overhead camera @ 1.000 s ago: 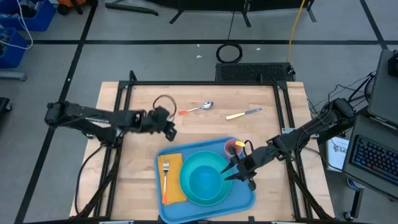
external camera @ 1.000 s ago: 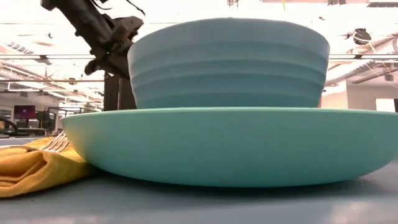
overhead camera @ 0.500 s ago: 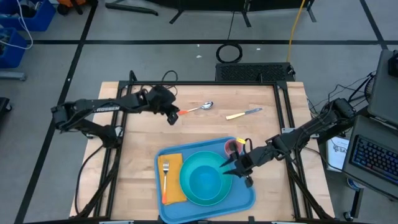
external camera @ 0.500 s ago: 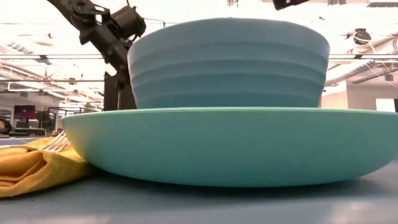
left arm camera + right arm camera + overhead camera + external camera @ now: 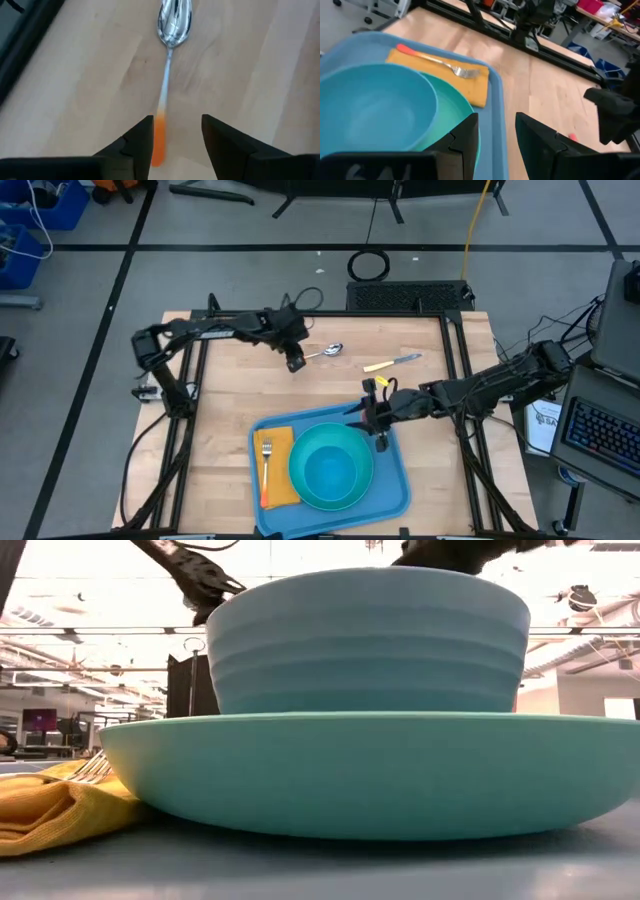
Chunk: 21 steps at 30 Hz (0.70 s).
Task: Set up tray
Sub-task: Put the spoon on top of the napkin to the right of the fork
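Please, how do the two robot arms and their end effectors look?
Both arms are dark and slim, with jointed links and black cables. The left end effector and the right end effector each have two dark, flat fingers. Yellow shows at the right wrist.

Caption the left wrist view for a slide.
Open left hand straddles the orange-handled metal spoon on the wooden table.
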Motion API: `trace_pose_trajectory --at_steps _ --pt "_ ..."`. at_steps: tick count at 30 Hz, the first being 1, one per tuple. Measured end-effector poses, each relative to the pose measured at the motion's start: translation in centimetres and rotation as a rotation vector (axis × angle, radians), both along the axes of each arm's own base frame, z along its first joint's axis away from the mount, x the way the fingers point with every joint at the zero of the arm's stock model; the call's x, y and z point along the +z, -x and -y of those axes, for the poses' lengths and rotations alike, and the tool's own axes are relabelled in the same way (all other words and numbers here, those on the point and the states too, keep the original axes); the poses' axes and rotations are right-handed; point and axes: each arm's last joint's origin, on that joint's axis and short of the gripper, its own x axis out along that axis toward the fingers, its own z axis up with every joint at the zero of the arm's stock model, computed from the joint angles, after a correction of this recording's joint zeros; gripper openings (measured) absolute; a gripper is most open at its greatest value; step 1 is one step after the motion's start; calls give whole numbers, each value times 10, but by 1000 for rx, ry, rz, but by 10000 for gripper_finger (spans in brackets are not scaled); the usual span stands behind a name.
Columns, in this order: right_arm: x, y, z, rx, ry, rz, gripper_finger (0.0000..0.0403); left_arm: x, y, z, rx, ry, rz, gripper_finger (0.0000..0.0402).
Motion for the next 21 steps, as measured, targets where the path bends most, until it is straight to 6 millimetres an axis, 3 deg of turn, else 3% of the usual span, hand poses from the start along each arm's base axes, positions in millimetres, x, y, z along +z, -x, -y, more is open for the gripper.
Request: trace_pose_trajectory --at_steps 6,13,21 --pt "-15 1 14 -34 14 52 123 6 -21 -20 -102 28 -79 159" --pt "-14 -1 22 -66 6 98 123 -5 -24 -42 -136 97 -176 142" --pt "-11 -2 24 -67 21 140 123 -22 -27 -43 -215 101 -225 136"
